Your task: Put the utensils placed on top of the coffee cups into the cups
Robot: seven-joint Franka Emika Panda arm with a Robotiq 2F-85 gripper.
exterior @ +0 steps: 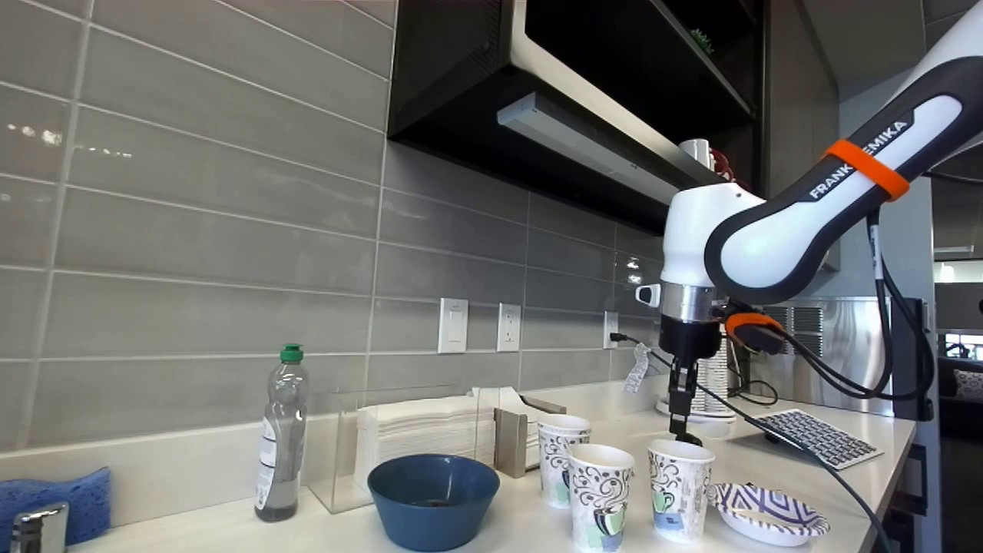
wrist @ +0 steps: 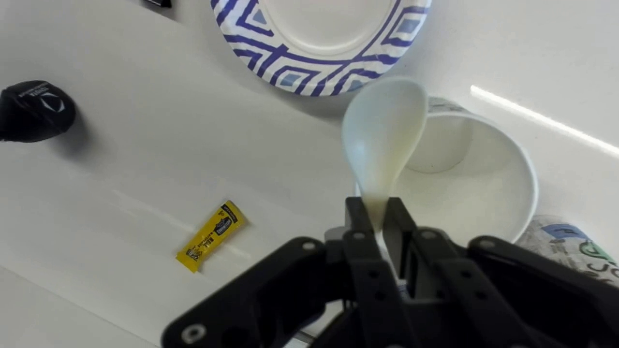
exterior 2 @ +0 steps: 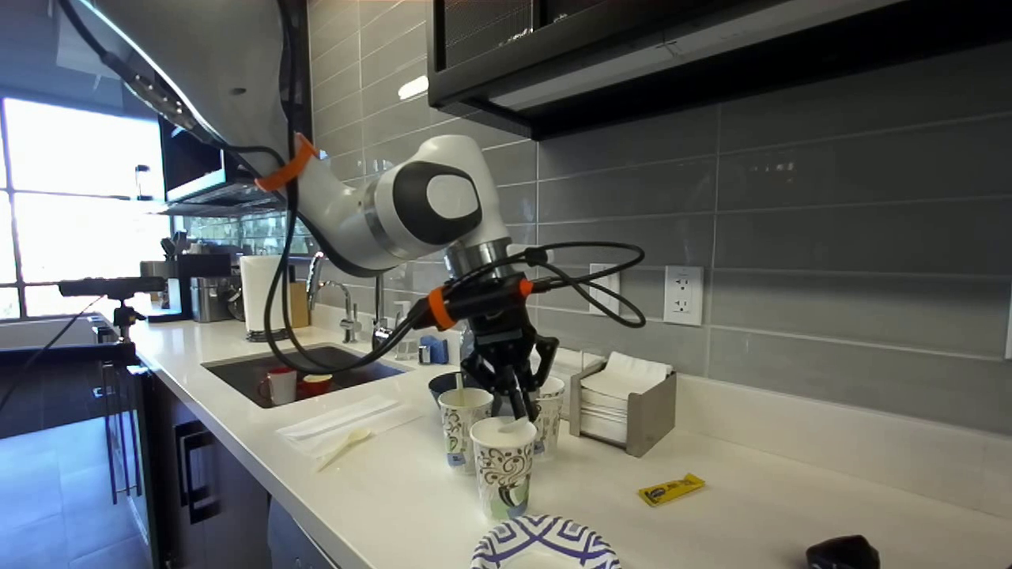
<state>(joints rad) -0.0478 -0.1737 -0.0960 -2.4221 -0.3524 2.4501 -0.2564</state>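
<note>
My gripper (wrist: pixel 378 209) is shut on a white spoon (wrist: pixel 384 126), whose bowl sticks out past the fingertips. In the wrist view that bowl overlaps the rim of a white patterned coffee cup (wrist: pixel 471 193). Both exterior views have the gripper (exterior: pixel 680 432) pointing down over the cup (exterior: pixel 680 491) nearest the patterned dish; the spoon (exterior 2: pixel 518 427) hangs tilted at its rim. Another coffee cup (exterior 2: pixel 465 431) has a pale stick (exterior 2: pixel 460 382) at or behind its rim. A third cup spot (exterior: pixel 554 461), with a doubled rim, is near the napkins. A loose pale utensil (exterior 2: pixel 345 447) lies on the counter.
A blue bowl (exterior: pixel 432 503) and a clear bottle (exterior: pixel 281 438) stand along the wall side. The patterned dish (exterior: pixel 768 516) sits close to the cup. Also here are a napkin holder (exterior 2: pixel 652 415), a yellow packet (exterior 2: pixel 670 490), a black object (wrist: pixel 36 110) and a keyboard (exterior: pixel 822 439).
</note>
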